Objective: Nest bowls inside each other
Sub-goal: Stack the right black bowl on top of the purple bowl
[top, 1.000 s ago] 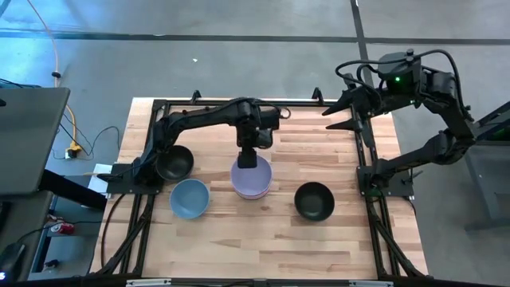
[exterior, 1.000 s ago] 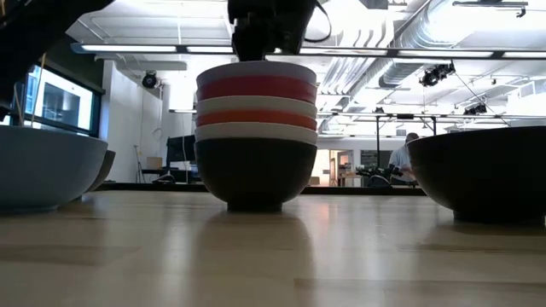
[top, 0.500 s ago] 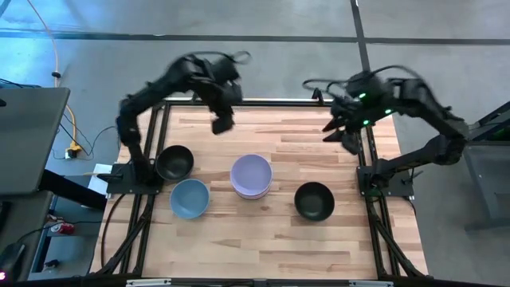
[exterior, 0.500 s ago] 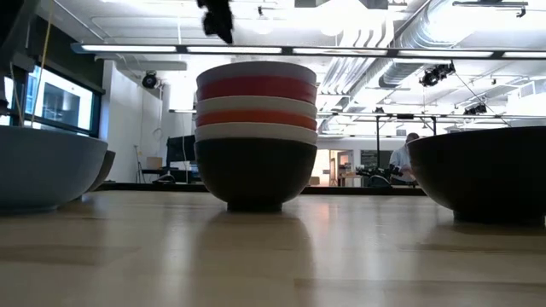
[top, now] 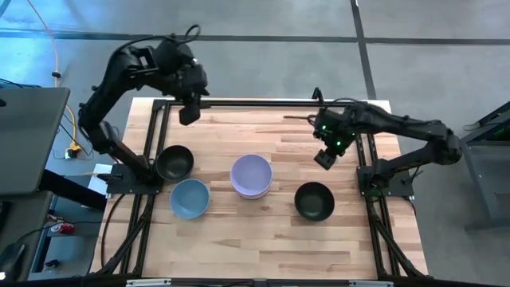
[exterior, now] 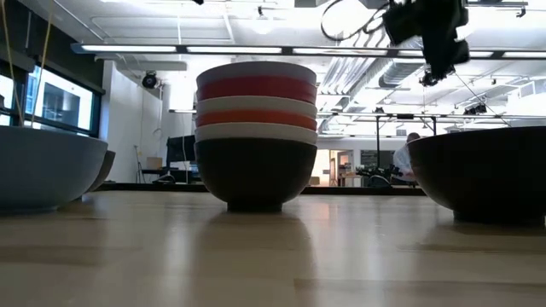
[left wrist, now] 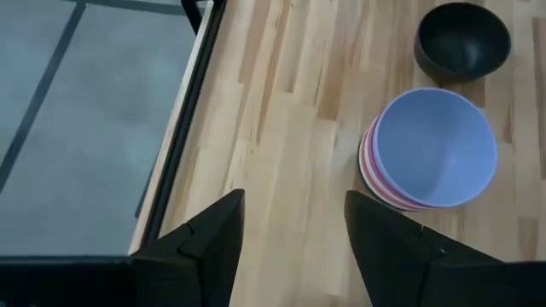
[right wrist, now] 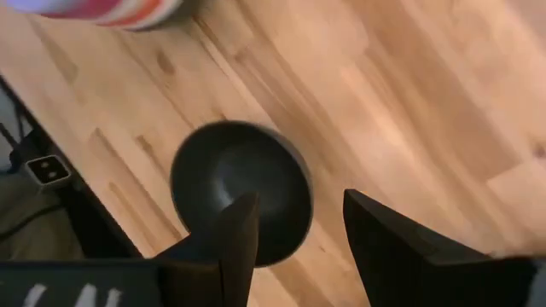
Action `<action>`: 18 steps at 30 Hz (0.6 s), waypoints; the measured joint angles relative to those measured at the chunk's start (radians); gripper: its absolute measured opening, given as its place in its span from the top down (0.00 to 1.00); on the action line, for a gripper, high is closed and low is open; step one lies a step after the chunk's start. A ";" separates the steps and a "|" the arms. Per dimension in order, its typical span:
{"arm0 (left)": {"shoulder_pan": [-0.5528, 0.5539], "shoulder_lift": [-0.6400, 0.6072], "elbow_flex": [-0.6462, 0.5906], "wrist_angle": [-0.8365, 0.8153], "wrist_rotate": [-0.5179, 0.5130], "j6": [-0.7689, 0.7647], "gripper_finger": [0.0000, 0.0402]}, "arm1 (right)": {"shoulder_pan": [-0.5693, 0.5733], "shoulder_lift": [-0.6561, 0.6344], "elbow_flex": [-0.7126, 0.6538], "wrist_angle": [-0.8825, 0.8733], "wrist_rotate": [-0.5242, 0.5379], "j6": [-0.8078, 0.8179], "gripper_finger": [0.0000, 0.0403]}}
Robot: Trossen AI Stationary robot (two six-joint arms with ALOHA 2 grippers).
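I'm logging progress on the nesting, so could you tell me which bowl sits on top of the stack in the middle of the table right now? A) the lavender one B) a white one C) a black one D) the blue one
A: the high view shows the lavender bowl topmost on the stack, while the blue bowl and both black bowls stand apart on the table.

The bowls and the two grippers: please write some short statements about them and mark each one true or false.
1. The lavender bowl is on top of the stack. True.
2. The blue bowl is nested in the stack. False: it stands alone on the table.
3. The right gripper holds a black bowl. False: it is open and empty, above the table near the black bowl.
4. The left gripper is open and empty, near the table's far edge. True.
5. Two black bowls stand apart from the stack. True.
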 joint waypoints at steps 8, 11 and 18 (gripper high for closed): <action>0.000 -0.002 0.000 0.000 -0.001 0.039 0.52 | 0.130 0.000 -0.175 0.193 0.041 0.173 0.59; 0.000 -0.002 0.000 0.000 -0.002 0.056 0.52 | 0.197 0.000 -0.217 0.238 0.075 0.211 0.59; 0.050 -0.028 -0.001 0.000 0.019 0.085 0.52 | 0.388 0.000 -0.283 0.239 0.210 0.233 0.59</action>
